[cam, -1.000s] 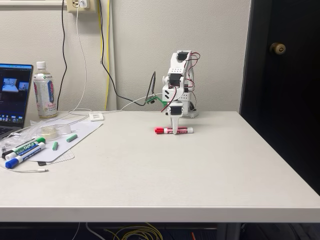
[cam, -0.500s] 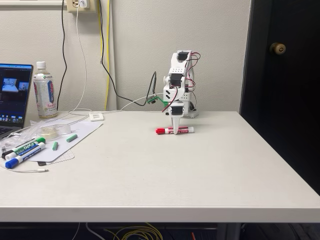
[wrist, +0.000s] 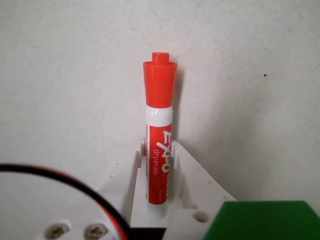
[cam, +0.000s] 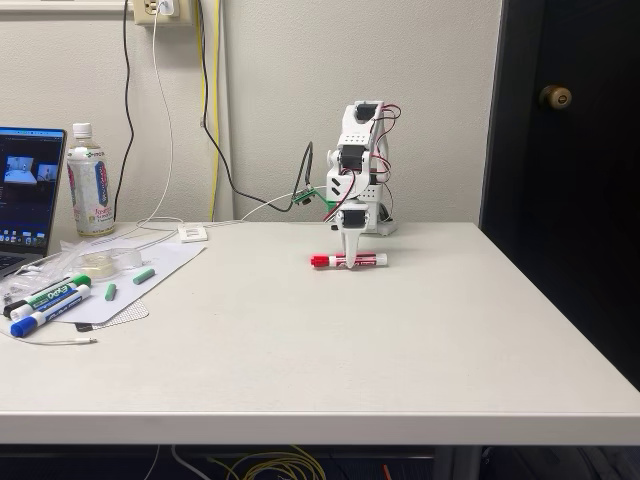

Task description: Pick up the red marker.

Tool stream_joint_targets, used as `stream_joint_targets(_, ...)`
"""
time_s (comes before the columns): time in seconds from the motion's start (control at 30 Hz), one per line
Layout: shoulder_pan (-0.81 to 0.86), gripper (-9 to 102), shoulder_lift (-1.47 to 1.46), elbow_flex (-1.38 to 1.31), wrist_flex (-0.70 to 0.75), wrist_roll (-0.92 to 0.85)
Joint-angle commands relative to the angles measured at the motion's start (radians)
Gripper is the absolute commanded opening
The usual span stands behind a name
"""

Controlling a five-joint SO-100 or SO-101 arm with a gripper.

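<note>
The red marker (cam: 348, 261), a short dry-erase pen with a red cap, a white barrel carrying a red label and a white end, lies level just above or on the wide, pale grey bench (cam: 330, 340), crosswise in the fixed view, in front of the base of the white, red-wired robot arm (cam: 358, 160). That arm stands near the back edge of the bench and folds down so that its white plastic gripper (cam: 349, 262) points straight at the bench and straddles the middle of the marker. In the wrist view the gripper (wrist: 159, 192) is closed tight on the barrel, one white finger (wrist: 141, 180) pressed against each side of the label, with the marker (wrist: 160, 135) running away from the camera, cap end farthest. At the left edge of the fixed view sit an open laptop (cam: 25, 195) and a clear drink bottle with a white cap (cam: 89, 182). Nearer the front, on a flat white sheet (cam: 130, 285), lie a green-capped marker (cam: 55, 294) and a blue-capped marker (cam: 45, 314) side by side, well apart from the arm.
</note>
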Motion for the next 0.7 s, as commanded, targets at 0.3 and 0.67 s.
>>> stream_joint_targets(0.3, -0.080, 2, 0.313, -0.031, -0.077, 0.061)
stream_joint_targets(0.67, -0.147, 2, 0.517, -0.040, -0.219, 0.124)
